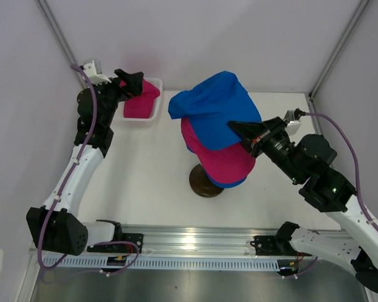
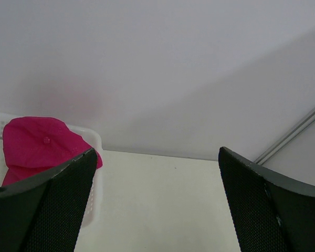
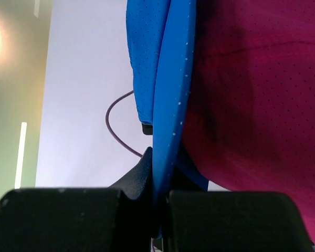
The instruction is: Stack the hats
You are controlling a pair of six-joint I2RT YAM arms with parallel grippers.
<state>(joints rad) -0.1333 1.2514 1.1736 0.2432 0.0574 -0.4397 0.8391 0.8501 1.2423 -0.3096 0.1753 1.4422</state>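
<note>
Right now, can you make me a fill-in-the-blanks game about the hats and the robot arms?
1. The right gripper is pinching the top hat of the stack, and that hat is coloured ____.
2. The lone hat lying in the white basket is coloured ____.
3. The left gripper hovers high above the table with its jaws ____.

Missing words: blue, pink, open.

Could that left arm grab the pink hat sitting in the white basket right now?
Probably yes. The left gripper hangs open, though well away from the pink hat in the white basket, nothing lies on top of the hat, and the right gripper is off pinching the blue hat.
</note>
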